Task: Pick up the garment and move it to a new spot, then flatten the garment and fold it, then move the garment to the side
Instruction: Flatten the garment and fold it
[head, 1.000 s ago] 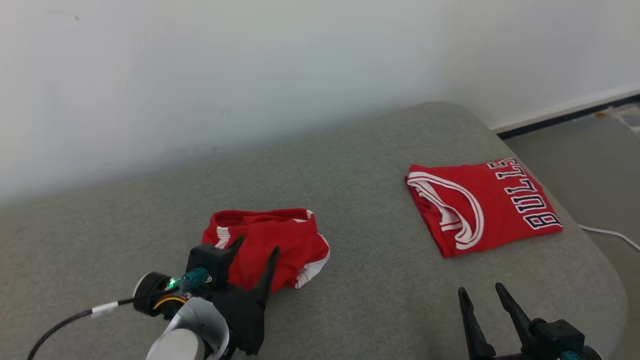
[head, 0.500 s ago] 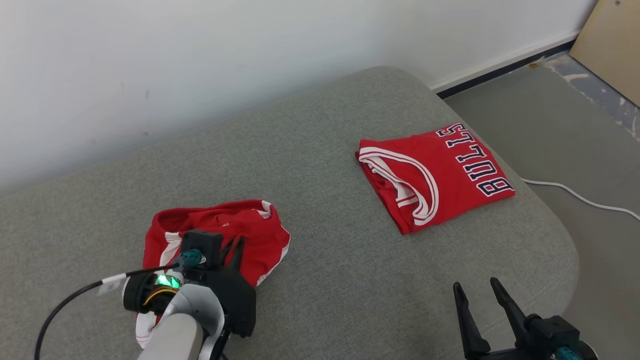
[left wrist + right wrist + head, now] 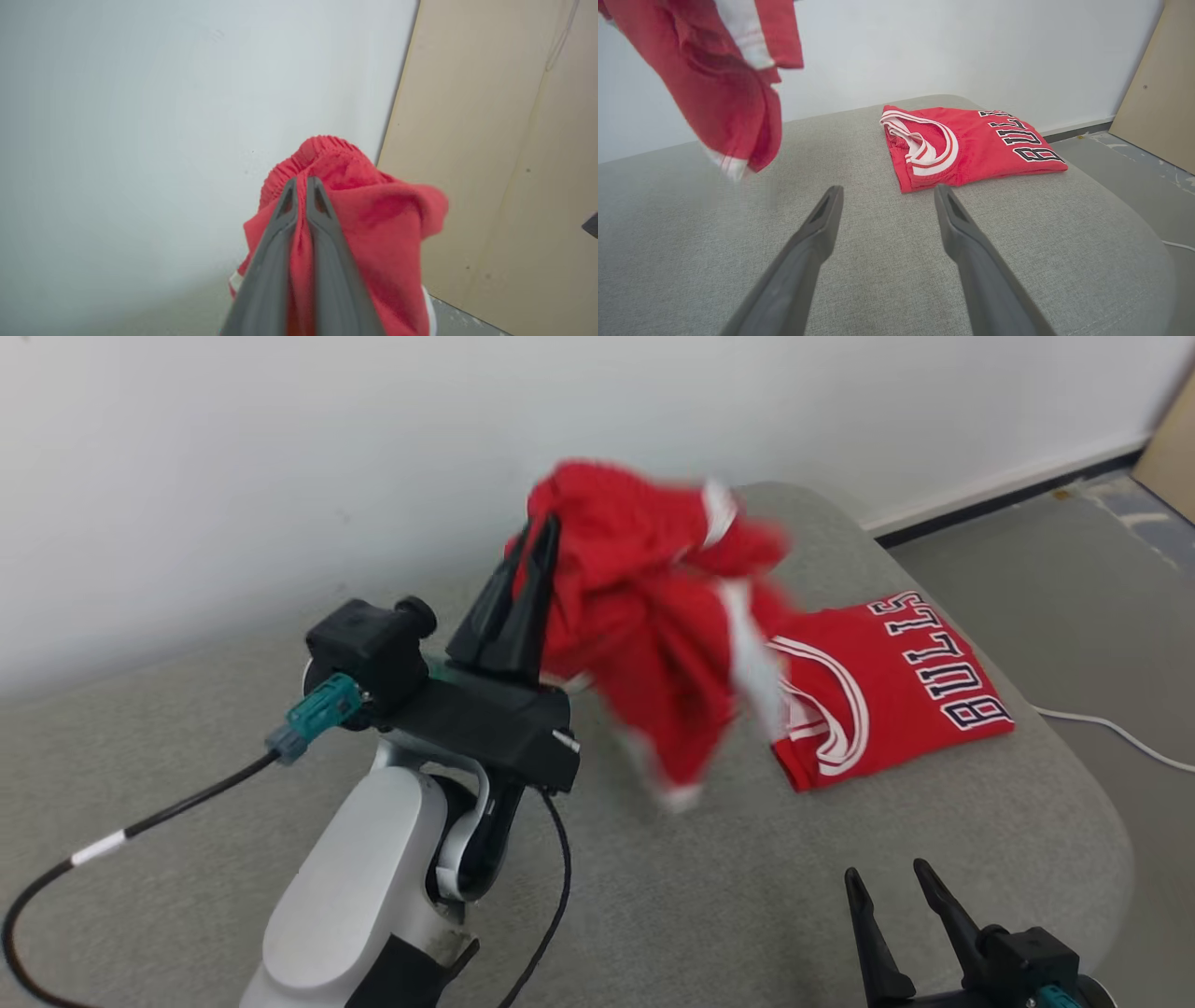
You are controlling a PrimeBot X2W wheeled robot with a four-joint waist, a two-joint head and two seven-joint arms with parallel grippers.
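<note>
The red garment (image 3: 653, 616), blurred and bunched, hangs in the air above the table, its ribbed hem clenched between the fingers of the left end effector (image 3: 541, 530). The right end effector (image 3: 885, 871) sits released near the front edge. The carry to a new spot appears to be under way. Next, it likely needs setting down on bare grey table (image 3: 187, 737), apart from the folded jersey (image 3: 896, 691). A white wall (image 3: 280, 448) stands behind, with grey floor (image 3: 1074, 569) to the right.
</note>
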